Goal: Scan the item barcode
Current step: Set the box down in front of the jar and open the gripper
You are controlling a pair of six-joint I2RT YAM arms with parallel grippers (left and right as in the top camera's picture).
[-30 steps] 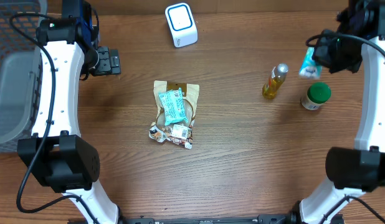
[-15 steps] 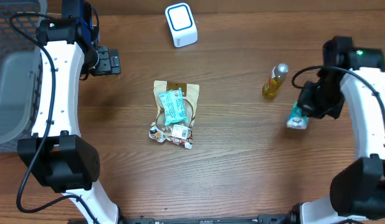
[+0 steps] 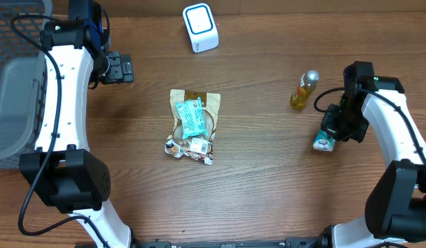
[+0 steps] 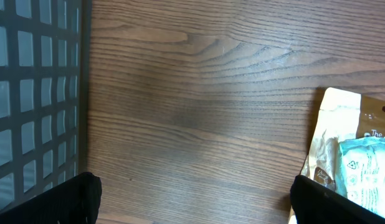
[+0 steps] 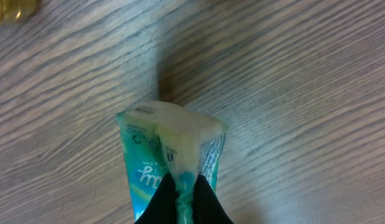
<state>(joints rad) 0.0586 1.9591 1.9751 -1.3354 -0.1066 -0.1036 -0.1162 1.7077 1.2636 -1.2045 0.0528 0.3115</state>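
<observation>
- Swinging in from the far right edge, the right arm [image 3: 387,131] has carried the teal-and-white packet [image 3: 325,141] nearer and to the left over the last second. The packet now sits on the near side of the yellow bottle [image 3: 305,89].
- Right jaws are pinched shut on one end of that packet. In the right wrist view the dark fingertips [image 5: 211,205] press its crimped seam between them, and the rest of the packet [image 5: 171,155] hangs toward the worktop [image 5: 304,93].
- Whether the packet's free end touches the wood cannot be told.
- Well apart from the packet, the white scanner [image 3: 200,27] stands at the far middle of the worktop [image 3: 268,186].
- Left arm [image 3: 61,89] has not shifted. Left jaws stand wide open with nothing in them, at the far left just beside the wire basket [image 3: 13,83].
- From the left wrist, the basket mesh [image 4: 37,93] fills the left edge, and a brown pouch [image 4: 342,143] with a teal packet [image 4: 367,171] on it shows at the right.
- That pouch [image 3: 194,114] lies in the middle of the worktop, with a printed pattern and a white label on its near end.
</observation>
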